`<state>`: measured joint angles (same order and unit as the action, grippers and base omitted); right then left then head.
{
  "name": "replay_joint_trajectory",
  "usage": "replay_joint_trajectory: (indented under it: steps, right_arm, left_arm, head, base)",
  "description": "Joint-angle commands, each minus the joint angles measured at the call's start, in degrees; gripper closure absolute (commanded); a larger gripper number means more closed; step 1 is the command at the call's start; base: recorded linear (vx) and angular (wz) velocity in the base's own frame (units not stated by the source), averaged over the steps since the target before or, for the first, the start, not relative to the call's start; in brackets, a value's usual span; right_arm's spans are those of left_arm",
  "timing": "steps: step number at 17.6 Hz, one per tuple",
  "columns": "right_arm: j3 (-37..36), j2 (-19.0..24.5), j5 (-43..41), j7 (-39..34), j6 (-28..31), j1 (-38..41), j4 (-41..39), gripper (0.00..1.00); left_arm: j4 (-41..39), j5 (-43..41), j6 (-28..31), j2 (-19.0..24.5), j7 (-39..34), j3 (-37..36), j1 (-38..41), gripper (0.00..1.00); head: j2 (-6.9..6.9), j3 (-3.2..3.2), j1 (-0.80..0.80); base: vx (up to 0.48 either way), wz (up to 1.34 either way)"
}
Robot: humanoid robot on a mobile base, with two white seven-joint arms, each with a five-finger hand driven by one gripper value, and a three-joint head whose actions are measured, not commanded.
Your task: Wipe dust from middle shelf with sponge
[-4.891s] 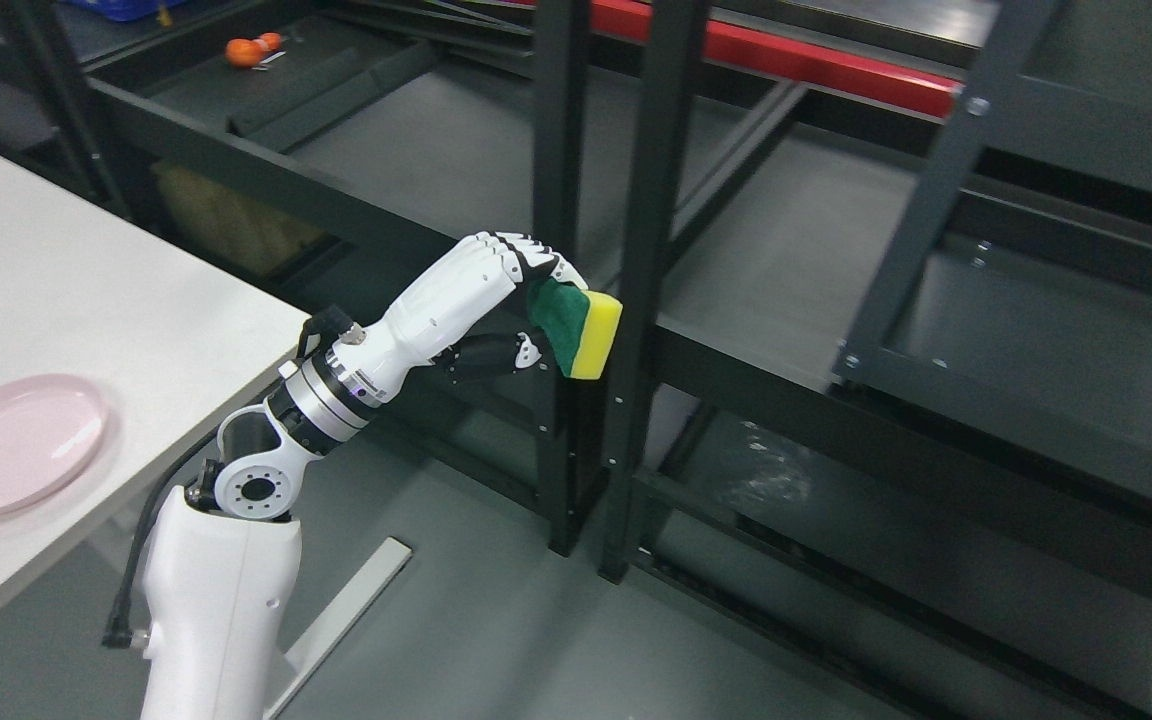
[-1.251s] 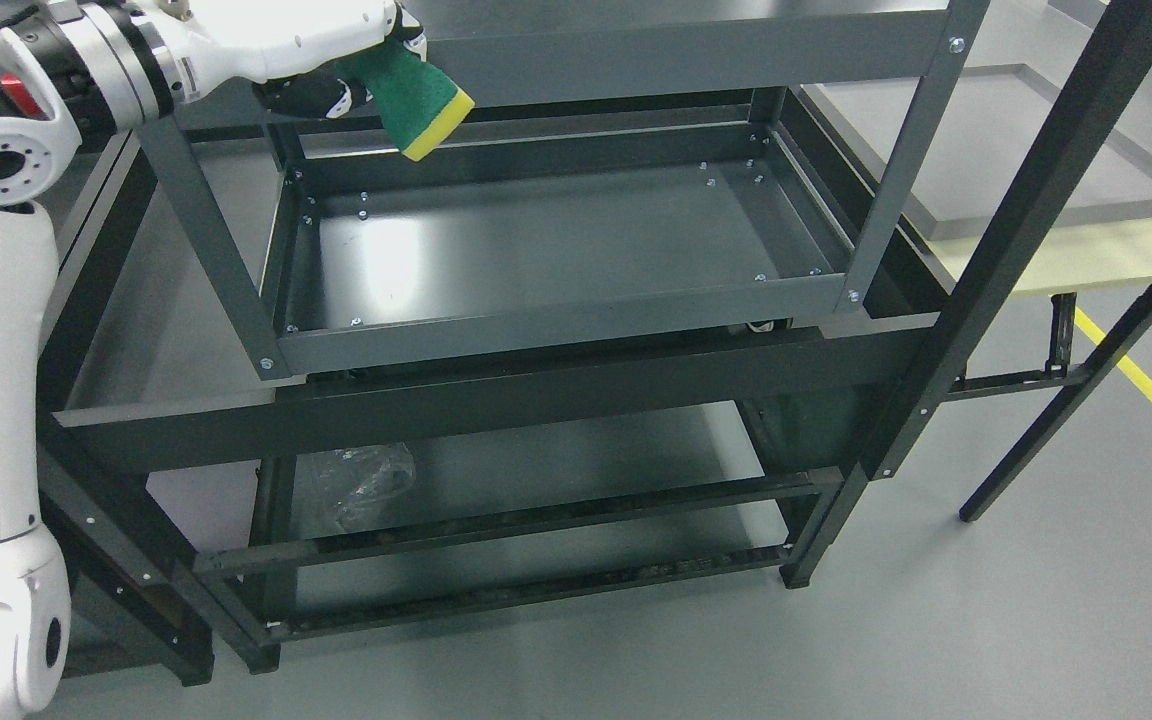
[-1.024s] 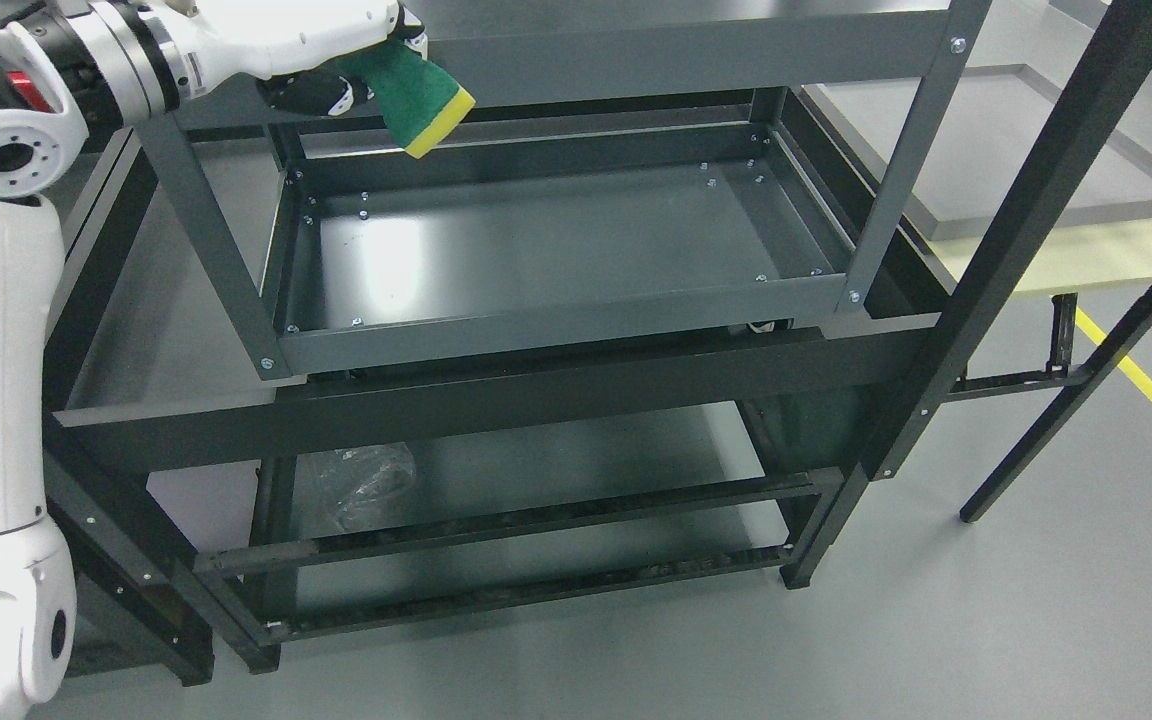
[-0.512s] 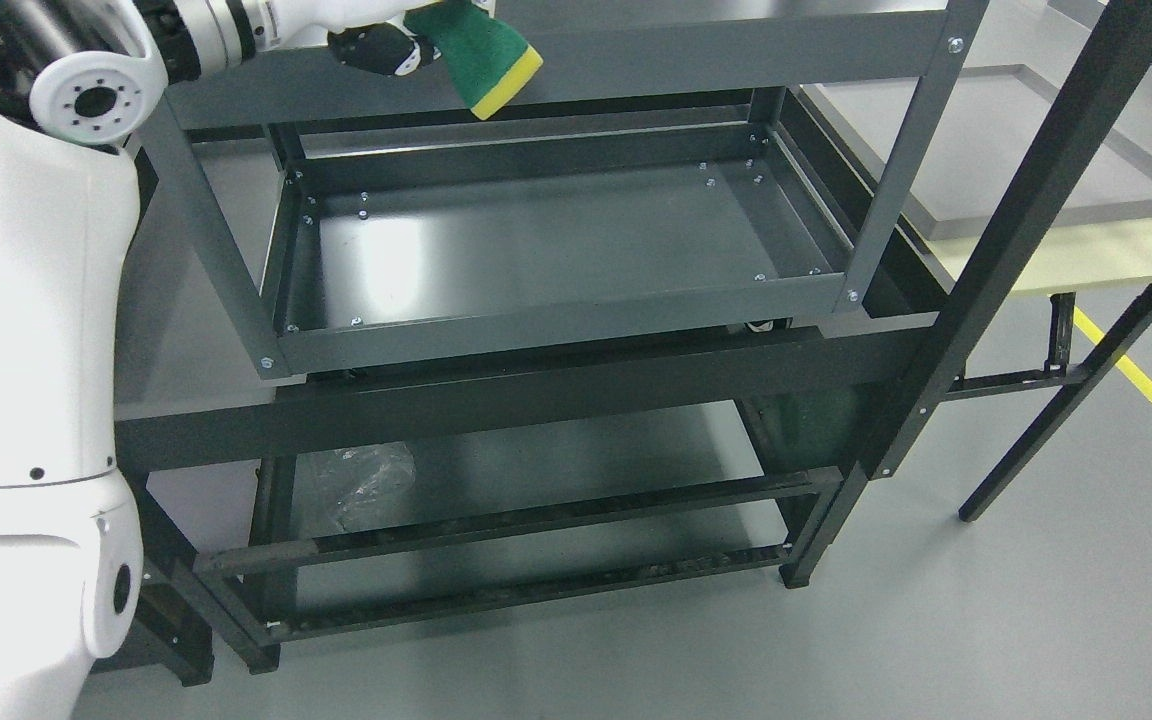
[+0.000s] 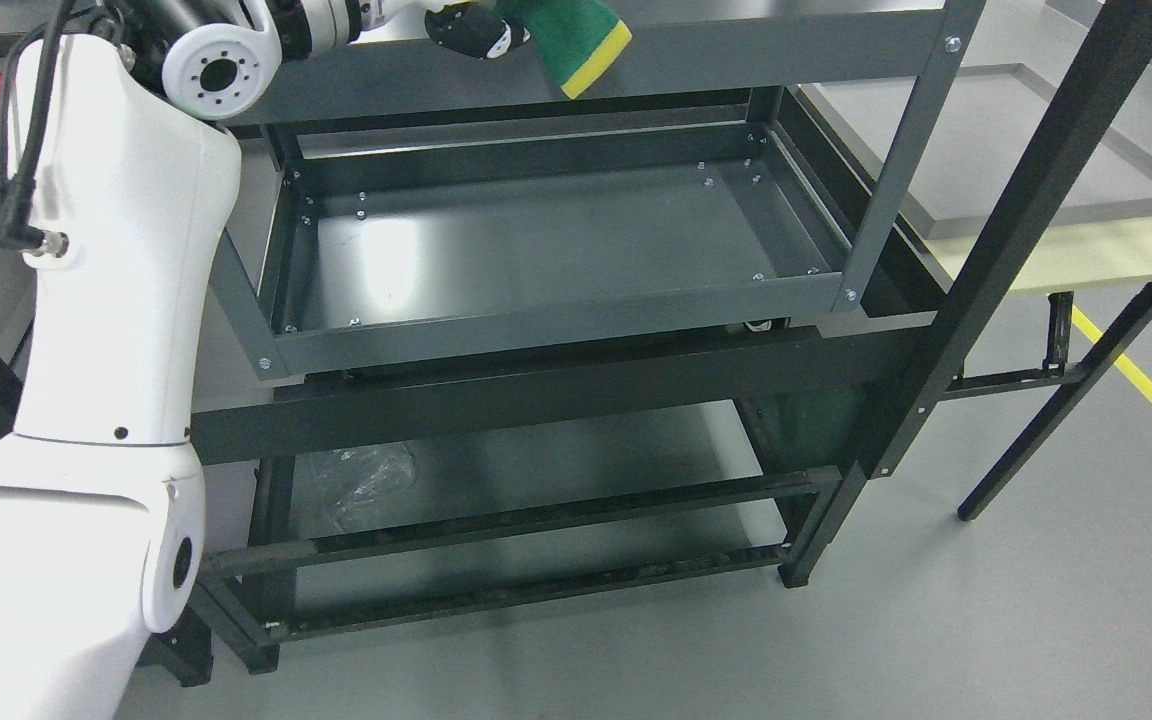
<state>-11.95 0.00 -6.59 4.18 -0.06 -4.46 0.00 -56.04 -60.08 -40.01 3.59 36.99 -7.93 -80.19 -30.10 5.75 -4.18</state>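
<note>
At the far left your robot's left arm fills the frame, a smooth white shell rising from the bottom edge to a round joint near the top. Follow it rightward and you reach the left hand at the top edge. Only its dark palm and thumb area show, closed on the green end of the sponge; the fingers themselves are cut off by the frame. The sponge is a soft block, coarse green scouring pad on one face and yellow foam on the other, tilted so the yellow corner points down and to the right. It sits in front of the front rail of the upper shelf, not yet inside the rack.

The middle shelf lies below the hand. It is a shallow dark metal tray with a raised lip and small bolts at the edges, glossy enough to throw a pale glare on its left half. Its long axis runs left to right, so I'd expect you to bring the hand down under that rail first.

No right arm shows. Further right stand a pale counter and a yellow floor line.
</note>
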Motion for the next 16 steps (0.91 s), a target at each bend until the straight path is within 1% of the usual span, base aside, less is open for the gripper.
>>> replay_joint_trajectory:
  steps: [1,3,5,7,9,14,16]
  right_arm:
    - [0.0,-1.0,0.0,0.0,4.1,0.1,-1.0,0.0]
    - [0.0,-1.0,0.0,0.0,4.1,0.0,-1.0,0.0]
    - [0.0,-1.0,0.0,0.0,4.1,0.0,-1.0,0.0]
    - [0.0,-1.0,0.0,0.0,4.1,0.0,-1.0,0.0]
    - [0.0,-1.0,0.0,0.0,4.2,0.1,-1.0,0.0]
    - [0.0,-1.0,0.0,0.0,4.1,0.1,-1.0,0.0]
    - [0.0,-1.0,0.0,0.0,4.2,0.1,-1.0,0.0]
  left_arm:
    - [3.8,0.3,-3.7,-1.2,0.5,-0.6,0.3,0.99]
    - [0.9,3.1,-5.0,2.3,3.1,0.2,2.0,0.99]
    - [-2.3,6.9,-5.0,6.6,6.0,0.6,3.7,0.99]
    - [-4.6,9.4,-5.0,11.3,6.2,0.5,4.2,0.99]
    - [-5.5,11.6,-5.0,15.0,6.3,0.6,4.3,0.99]
    - [-7.0,15.2,-5.0,20.6,6.3,0.5,4.4,0.99]
    - [-6.8,15.8,-5.0,20.4,6.3,-0.1,4.4,0.99]
  head:
    - [0.0,0.0,0.0]
    - [0.0,0.0,0.0]
    - [0.0,0.0,0.0]
    - [0.0,0.0,0.0]
    - [0.0,0.0,0.0]
    - [0.0,0.0,0.0]
    - [0.0,0.0,0.0]
  base:
    - [0.0,0.0]
    - [0.0,0.0]
    - [0.0,0.0]
    - [0.0,0.0]
    - [0.0,0.0]
    - [0.0,0.0]
    - [0.001,0.01]
